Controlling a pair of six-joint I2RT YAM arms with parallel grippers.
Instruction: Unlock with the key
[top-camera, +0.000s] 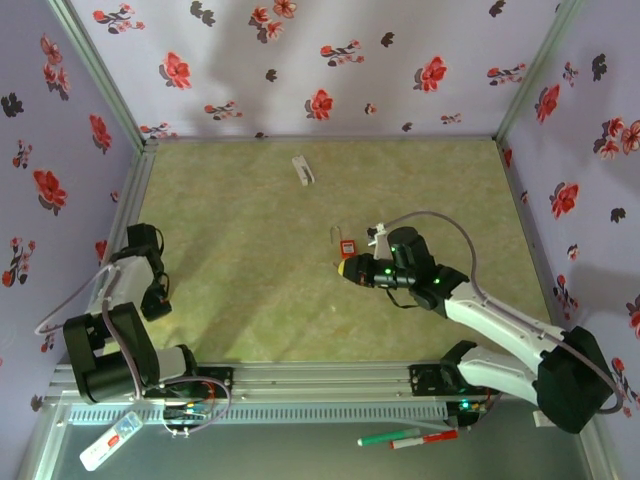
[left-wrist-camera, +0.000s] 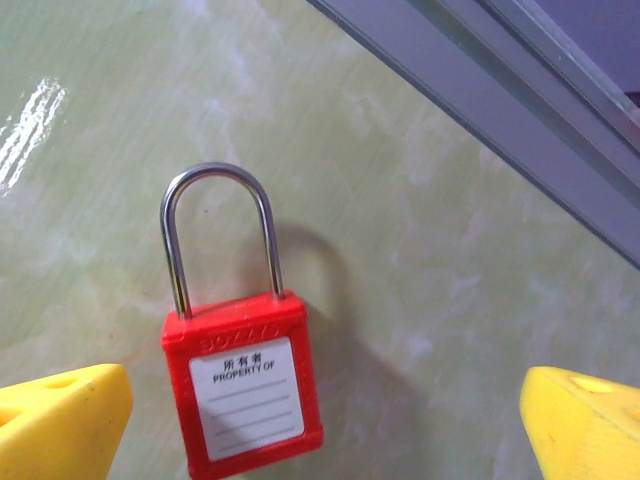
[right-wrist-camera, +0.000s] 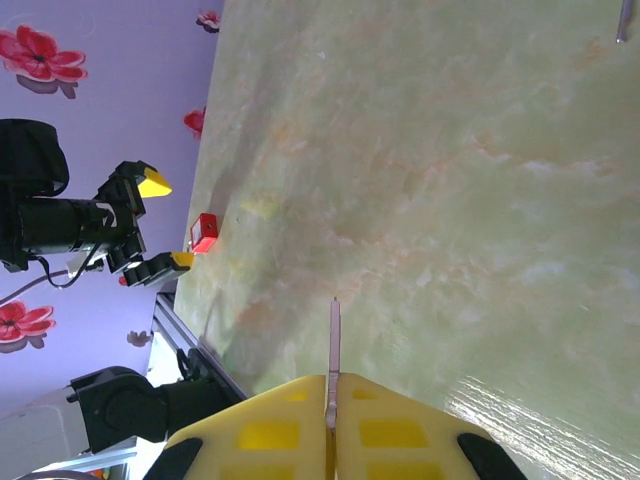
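The padlock (left-wrist-camera: 245, 385) lay flat on the table (left-wrist-camera: 450, 250), label up, just ahead of the left gripper (left-wrist-camera: 325, 418), whose jaws stood spread wide on nothing; its long axis ran straight away from them, shackle far, body end near. The right gripper (right-wrist-camera: 332, 392) was clenched on the key (right-wrist-camera: 333, 335), well apart across the table, with the lock ahead of the blade and off to one side; the left arm was much the nearer, so it would probably need to steady the body first.
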